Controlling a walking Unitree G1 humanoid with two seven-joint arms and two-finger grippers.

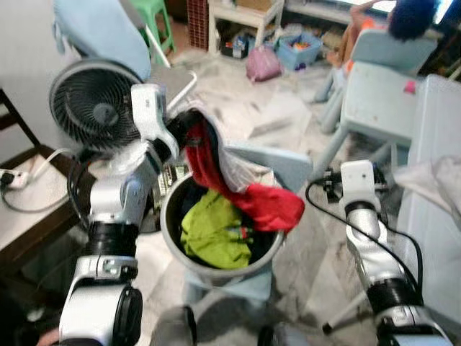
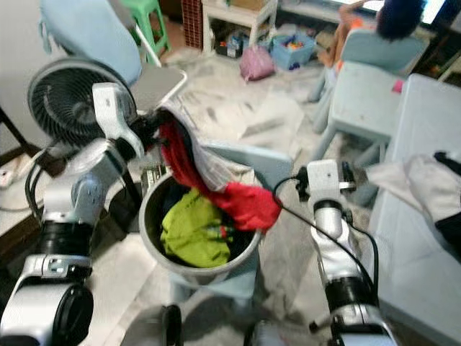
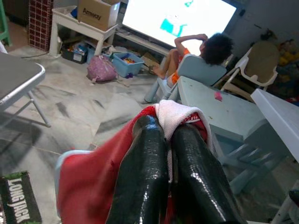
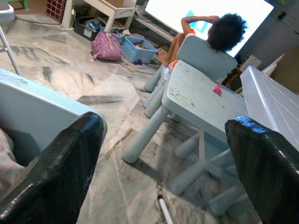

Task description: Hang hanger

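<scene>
My left gripper (image 1: 189, 124) is raised above a round metal basket (image 1: 216, 270) and is shut on a red garment (image 1: 248, 194). A fold of white cloth (image 3: 175, 114) is bunched in with the garment at the fingertips. The red garment hangs down over the basket's rim. A green garment (image 1: 209, 231) lies inside the basket. My right gripper (image 4: 163, 154) is open and holds nothing, low to the right of the basket. I see no hanger in any view.
A black fan (image 1: 90, 101) stands just left of the basket. A light blue child's table (image 1: 374, 101) and a white table (image 1: 439, 180) with cloth on it are to the right. A person (image 3: 205, 46) sits facing a screen farther back.
</scene>
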